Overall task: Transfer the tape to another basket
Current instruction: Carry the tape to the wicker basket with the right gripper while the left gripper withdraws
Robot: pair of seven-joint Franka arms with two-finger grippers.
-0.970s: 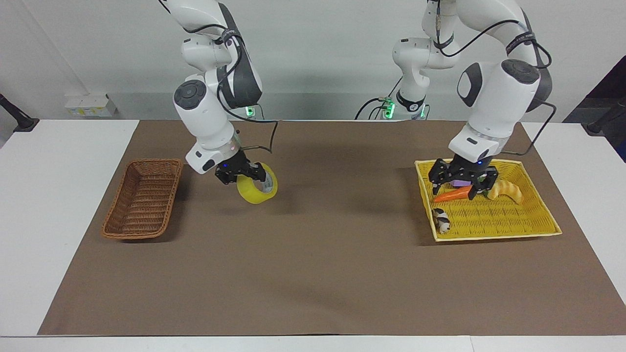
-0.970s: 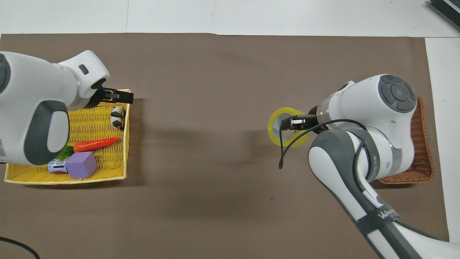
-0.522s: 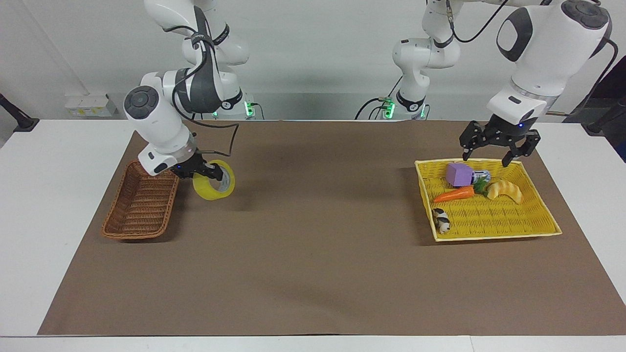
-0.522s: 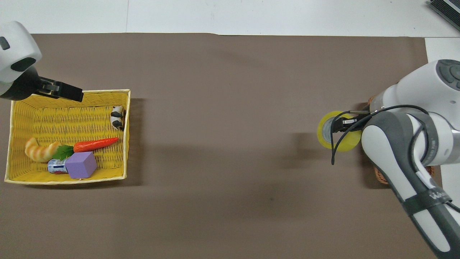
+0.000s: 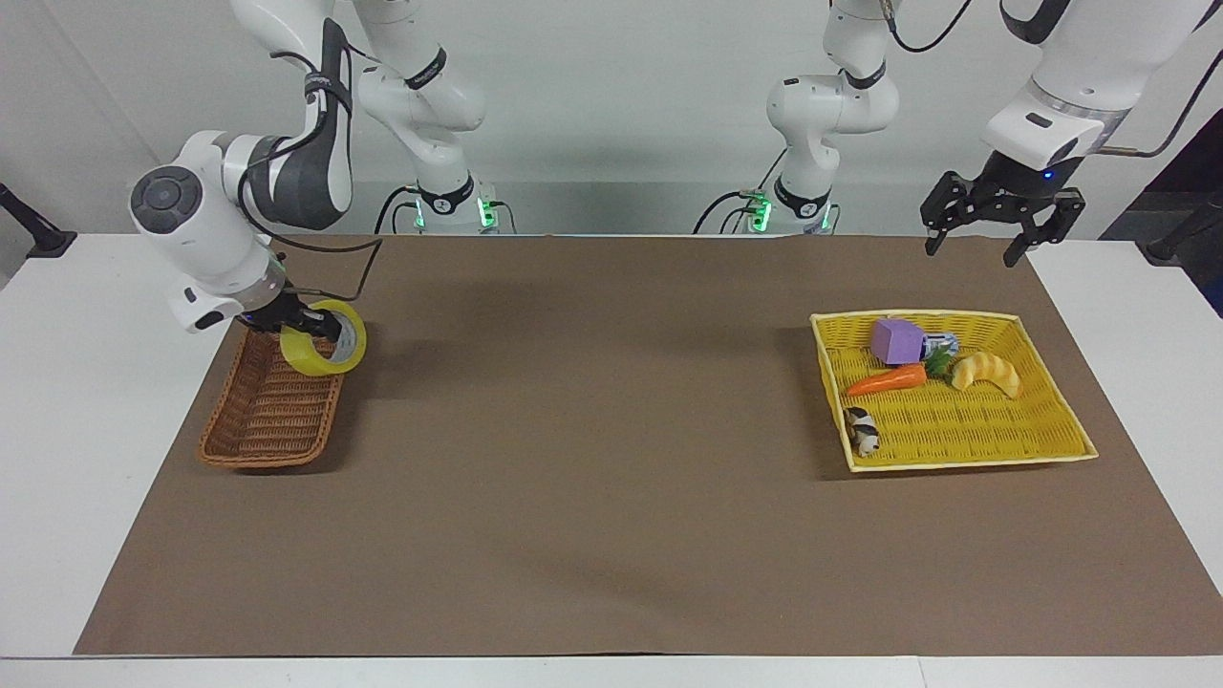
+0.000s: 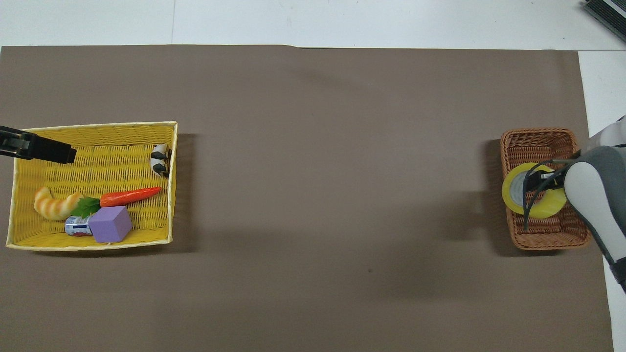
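the narrow, dark brown woven wicker basket (image 5: 272,406) with sloped sides sits at the right arm's end of the brown-covered surface (image 5: 592,459); no object rests on its floor. the wide roll of translucent yellow tape (image 5: 324,350) with a white inner core hangs over it, over the part of the basket nearer the yellow tray, held up in the air by the right gripper (image 5: 304,325), whose fingers are clamped on the roll's wall.

at the left arm's end, the wide, bright yellow woven tray (image 5: 965,435) holds 5 things: a purple cube (image 5: 895,340), a small blue and white can (image 5: 941,341) touching the cube, an orange toy carrot (image 5: 889,379) with green leaves, a yellow-orange croissant-shaped toy (image 5: 988,373) beside the leaves, and a small black and white animal figure (image 5: 866,431) by the tray wall that faces the basket, farther from the robots than the carrot.

the left gripper (image 5: 1000,222) waits raised high, its fingers spread apart and holding nothing.

the facing view shows the tape clear of the basket rim and shows both grippers. the overhead view shows only the tip of the left gripper (image 6: 49,150) over the tray's edge, and shows the tape (image 6: 530,196) lying within the basket's (image 6: 536,137) outline, with the right gripper mostly hidden by the arm's own casing.
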